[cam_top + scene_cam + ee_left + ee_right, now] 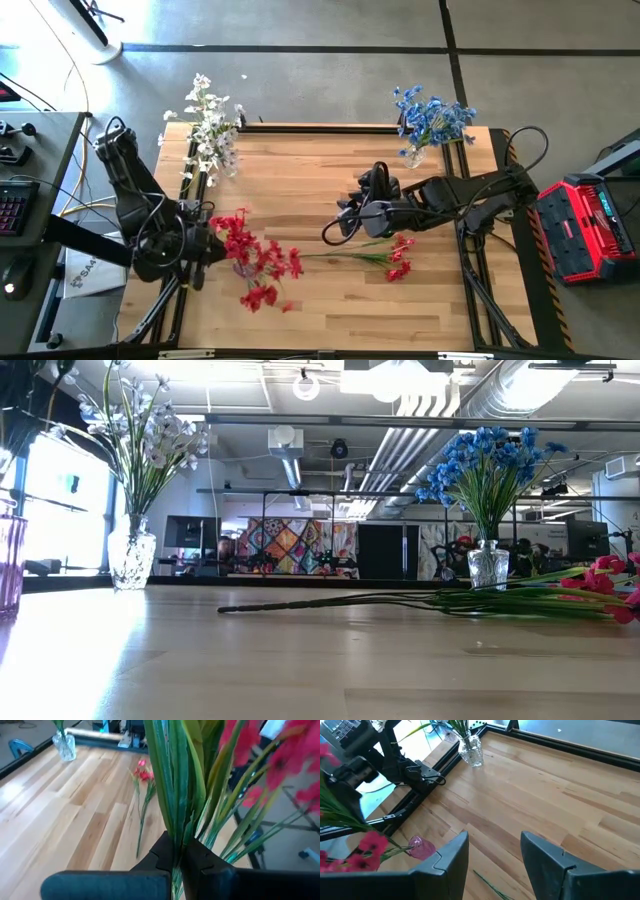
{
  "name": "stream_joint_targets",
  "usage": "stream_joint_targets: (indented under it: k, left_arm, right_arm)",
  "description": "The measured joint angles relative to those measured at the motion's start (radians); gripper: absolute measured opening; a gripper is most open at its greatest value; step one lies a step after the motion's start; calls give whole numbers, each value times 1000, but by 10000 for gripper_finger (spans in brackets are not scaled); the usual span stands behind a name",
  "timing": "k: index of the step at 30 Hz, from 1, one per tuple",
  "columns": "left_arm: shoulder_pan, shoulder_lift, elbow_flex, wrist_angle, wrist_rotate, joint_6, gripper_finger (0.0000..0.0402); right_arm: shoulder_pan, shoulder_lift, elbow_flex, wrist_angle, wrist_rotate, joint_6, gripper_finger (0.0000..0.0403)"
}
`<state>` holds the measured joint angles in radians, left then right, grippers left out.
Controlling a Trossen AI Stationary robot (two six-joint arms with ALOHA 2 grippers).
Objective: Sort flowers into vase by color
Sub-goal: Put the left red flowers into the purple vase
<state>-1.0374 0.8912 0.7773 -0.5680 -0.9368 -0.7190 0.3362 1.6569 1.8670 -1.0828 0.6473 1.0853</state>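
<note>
Currently, check the left claw (176, 862) first: its fingers are pressed together on the green stems of the red bunch (255, 262), which you hold at the bench's (320, 180) front-left area. In the left wrist view, stems and red blossoms rise directly from the pinch point. A pink vase (421, 848) shows next to that bunch in the right wrist view; whether the stems sit inside it, you cannot tell.

Right claw (492, 852): fingers partly open, nothing btwn them, hovering over the bench near centre. Just beside it, a loose red sprig (380, 256) lies flat on the wood, stem pointing toward the left arm; no contact w/ the claw visible.

Other items, ref. high view:
- White flowers (208, 125) stand in a clear glass vase (132, 556) at the rear-left corner.
- Blue flowers (432, 118) stand in a second clear vase (487, 565) at the rear-right corner.

Labels: no legible writing on claws, vases or bench. A red case (588, 228) sits off the bench to the right; its markings are too small to read.
</note>
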Motion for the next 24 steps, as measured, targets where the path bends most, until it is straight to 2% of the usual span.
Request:
stream_joint_targets:
  k: [8,11,14,18,24]
  left_arm:
    - [-21,-10,-31,26,15,-9,0]
    - [-30,-36,-26,108,25,65,0]
    - [-34,-56,17,121,25,156,0]
    - [-34,-84,55,61,11,226,0]
    - [-34,-106,56,-93,-12,149,0]
  right_arm:
    - [10,27,0,-4,-15,37,167]
    - [12,48,0,-6,-33,42,167]
    - [12,62,0,-7,-45,57,167]
    - [12,73,0,-12,-51,67,167]
    - [12,72,0,-12,-46,86,167]
